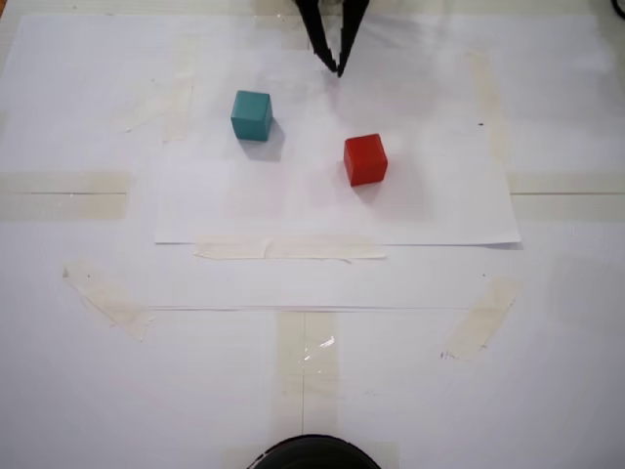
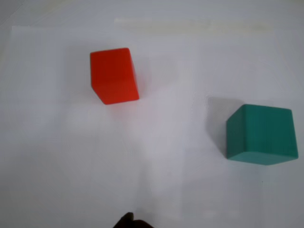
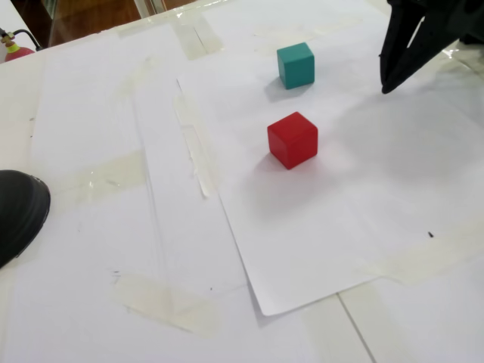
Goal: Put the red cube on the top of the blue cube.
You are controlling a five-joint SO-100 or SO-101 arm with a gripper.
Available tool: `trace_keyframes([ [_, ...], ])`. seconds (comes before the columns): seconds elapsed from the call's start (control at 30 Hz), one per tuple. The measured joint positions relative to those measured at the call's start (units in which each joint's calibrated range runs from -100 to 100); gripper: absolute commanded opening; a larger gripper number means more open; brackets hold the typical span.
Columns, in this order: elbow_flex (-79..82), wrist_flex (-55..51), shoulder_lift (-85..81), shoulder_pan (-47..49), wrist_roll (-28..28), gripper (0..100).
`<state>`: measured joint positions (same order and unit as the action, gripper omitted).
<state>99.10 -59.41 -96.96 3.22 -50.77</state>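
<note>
The red cube [image 1: 365, 159] sits on the white paper, to the right of and a little nearer than the blue cube [image 1: 252, 114], which is teal, in a fixed view. Both stand apart, each flat on the paper. My gripper [image 1: 338, 68] hangs at the far edge behind and between them, its black fingers meeting at the tips, holding nothing. In the wrist view the red cube [image 2: 114, 75] is upper left, the teal cube [image 2: 260, 134] at the right, and only a dark fingertip [image 2: 129, 219] shows at the bottom edge. In another fixed view the gripper [image 3: 386, 87] is right of the teal cube [image 3: 296, 64], beyond the red cube [image 3: 293, 139].
A loose white sheet [image 1: 439, 220] lies taped on the paper-covered table, with tape strips [image 1: 293, 249] around it. A dark round object [image 1: 312, 454] sits at the near edge; it also shows at the left in another fixed view [image 3: 19, 212].
</note>
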Motion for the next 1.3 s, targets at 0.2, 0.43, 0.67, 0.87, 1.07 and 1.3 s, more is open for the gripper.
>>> trace_keyframes([
  [0.2, 0.0, -0.41, 0.0, -0.66, 0.15, 0],
  [0.43, 0.0, -0.57, 0.0, -0.66, 0.15, 0],
  [0.67, 0.0, -0.57, 0.0, -0.66, 0.15, 0],
  [0.87, 0.0, -0.57, 0.0, -0.66, 0.15, 0],
  [1.07, 0.0, -0.57, 0.0, -0.66, 0.15, 0],
  [1.3, 0.0, -0.57, 0.0, -0.66, 0.15, 0],
])
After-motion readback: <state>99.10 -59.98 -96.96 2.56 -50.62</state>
